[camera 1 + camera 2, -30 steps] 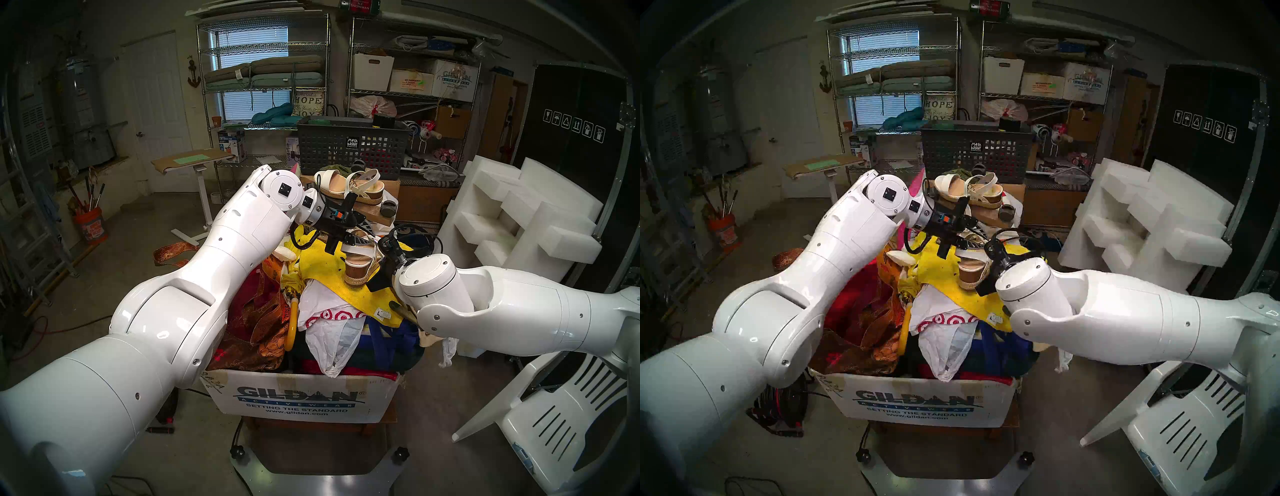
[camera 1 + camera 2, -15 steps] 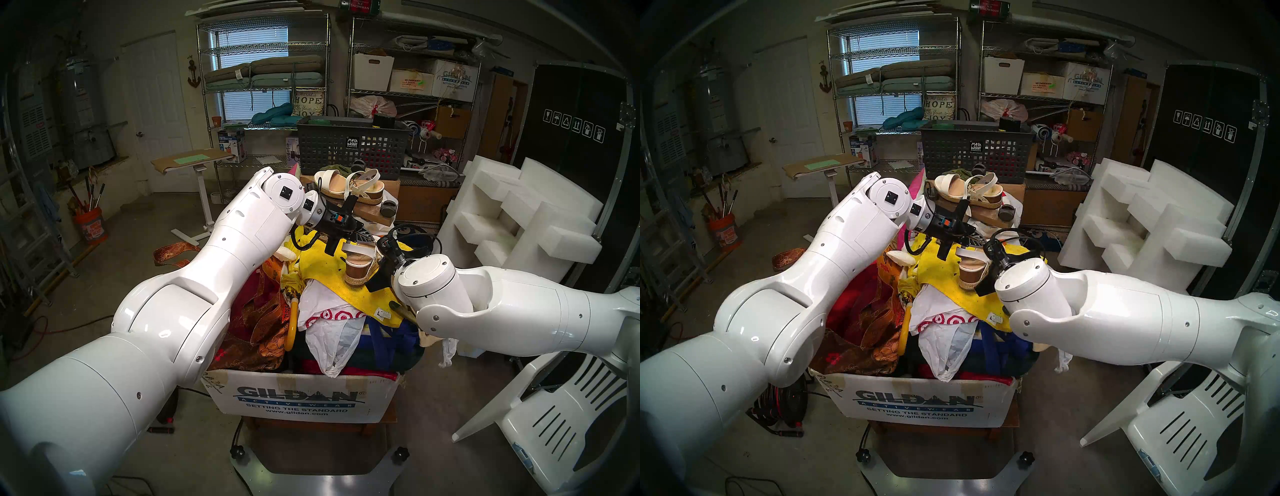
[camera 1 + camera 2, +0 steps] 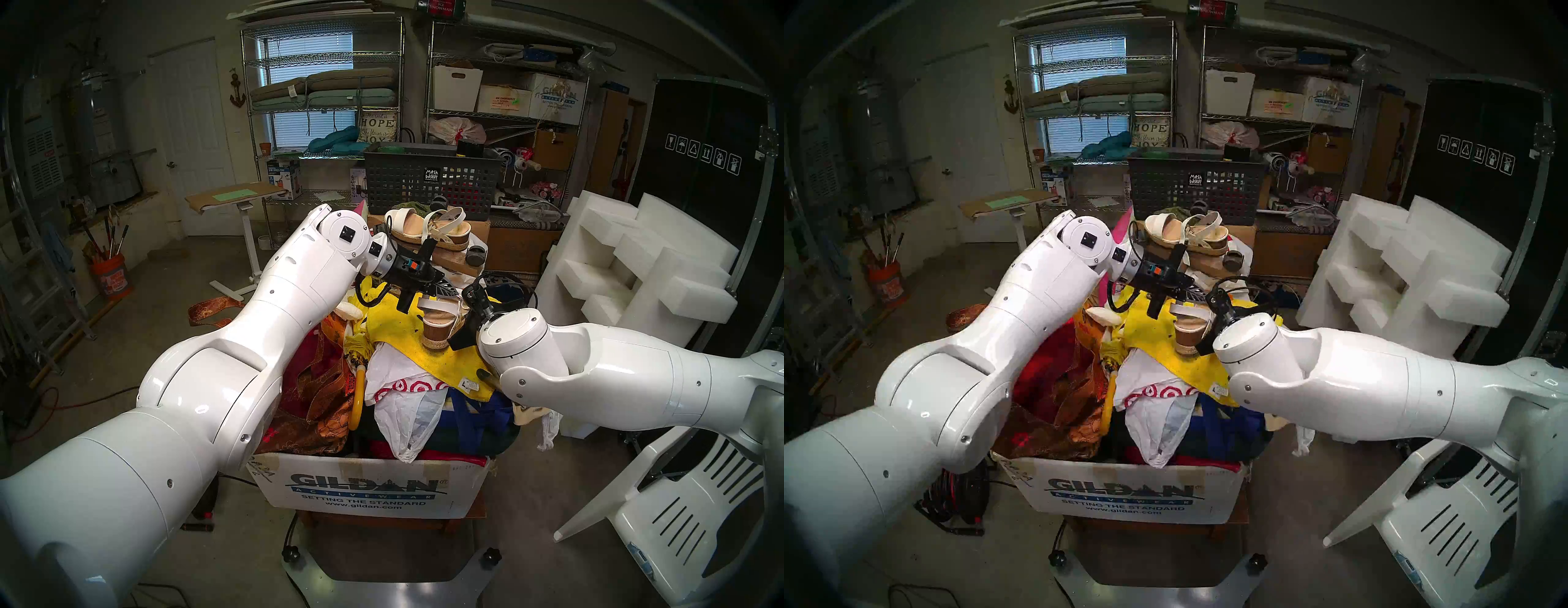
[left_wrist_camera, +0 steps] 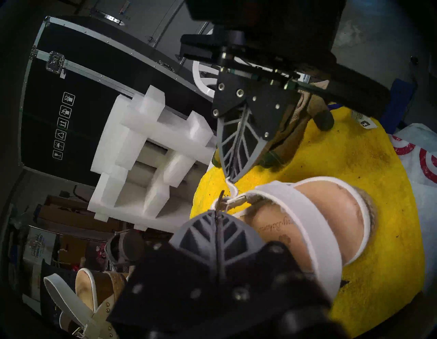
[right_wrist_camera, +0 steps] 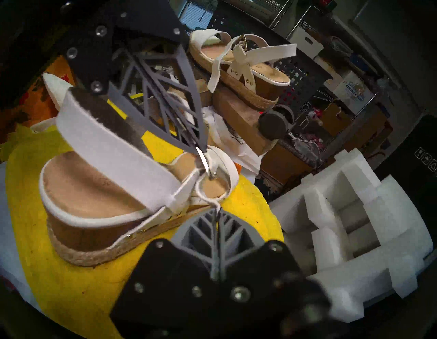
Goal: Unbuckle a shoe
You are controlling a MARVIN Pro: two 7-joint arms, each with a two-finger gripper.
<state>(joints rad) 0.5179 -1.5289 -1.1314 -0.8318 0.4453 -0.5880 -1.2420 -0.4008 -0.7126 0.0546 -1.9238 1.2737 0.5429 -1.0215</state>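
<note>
The shoe [image 3: 439, 326] stands upright on a yellow towel [image 3: 399, 329], heel toward me; its tan footbed and white straps show in the right wrist view [image 5: 89, 189]. My left gripper [image 4: 218, 213] is shut on the small metal ankle buckle [image 5: 204, 163], coming from the left. My right gripper [image 5: 216, 209] is shut on the thin white strap end [image 5: 208, 191] just right of the buckle. The two gripper tips are almost touching. In the head views the right wrist hides the buckle.
The twin sandal [image 3: 428, 229] lies on a wooden block behind. The towel tops a pile of bags and cloth in a Gildan box [image 3: 365, 488]. A dark mesh basket [image 3: 428, 178] stands farther back, white foam blocks [image 3: 636, 263] and a plastic chair [image 3: 679, 509] at right.
My right arm has shifted a little left and away, drawing the strap end with it. My left gripper has barely moved and stays shut at the buckle.
</note>
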